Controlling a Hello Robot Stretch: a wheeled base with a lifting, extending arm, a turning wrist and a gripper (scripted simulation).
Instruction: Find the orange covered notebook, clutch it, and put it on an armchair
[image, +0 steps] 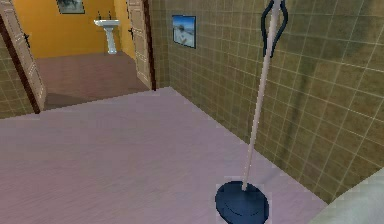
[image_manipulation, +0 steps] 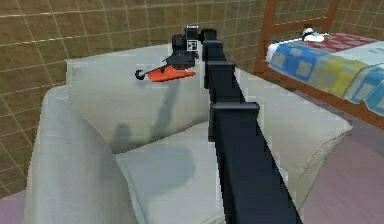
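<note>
Brown tiled walls (image: 300, 90), mauve floor (image: 110, 150) — floor lamp (image: 259, 110) (blue base), open doorway (image: 90, 60).

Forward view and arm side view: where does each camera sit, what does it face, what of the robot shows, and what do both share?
Forward view: on the robot, looking ahead and down at pink floor, floor lamp and a doorway.
Arm side view: on the robot's body, looking sideways at an armchair and bed; the dark arm shows, jaws holding the orange notebook.
Shared: the brown tiled wall; the pale corner may be the armchair.
</note>
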